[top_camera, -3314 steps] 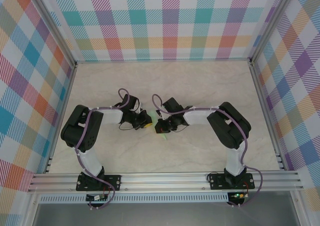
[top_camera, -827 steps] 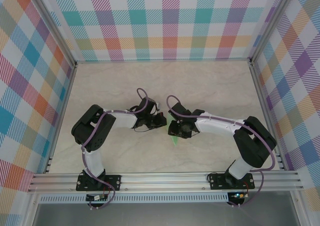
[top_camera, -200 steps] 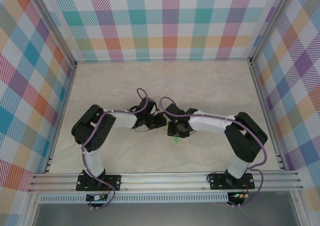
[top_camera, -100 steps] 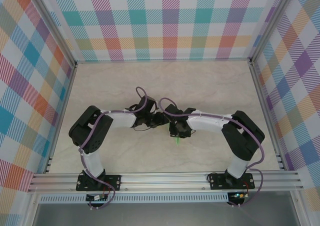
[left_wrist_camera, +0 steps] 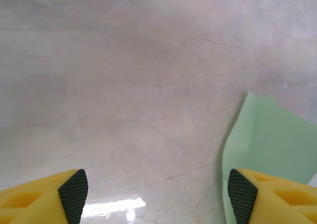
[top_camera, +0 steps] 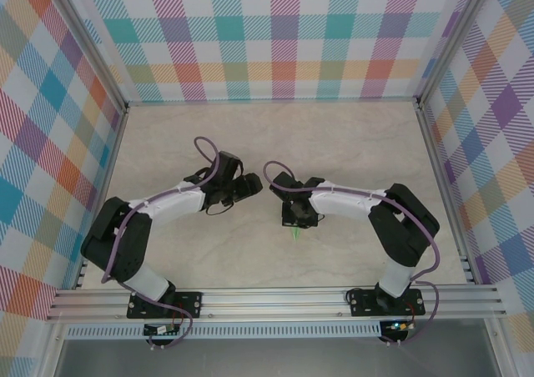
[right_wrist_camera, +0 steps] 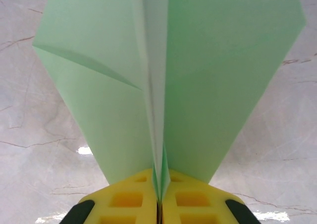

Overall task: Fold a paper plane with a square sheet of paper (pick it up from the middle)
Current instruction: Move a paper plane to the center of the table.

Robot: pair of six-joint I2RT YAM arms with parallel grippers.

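The paper plane is a pale mint-green folded dart with both wings spread to either side of its centre fold. My right gripper is shut on that centre fold, the yellow fingers pressed together around it. From above, the right gripper points toward the near edge, and a green tip of the plane pokes out below it. My left gripper is open over bare table, with nothing between its pads. An edge of the plane shows at its right. The left gripper sits apart, to the upper left.
The marble-look tabletop is enclosed by checked walls at the back and both sides. An aluminium rail runs along the near edge, carrying both arm bases. Open table lies behind and to either side of the grippers.
The left arm has drawn back to the left and away from the right gripper, its elbow swinging outward. The right gripper stays shut on the plane in nearly the same spot.
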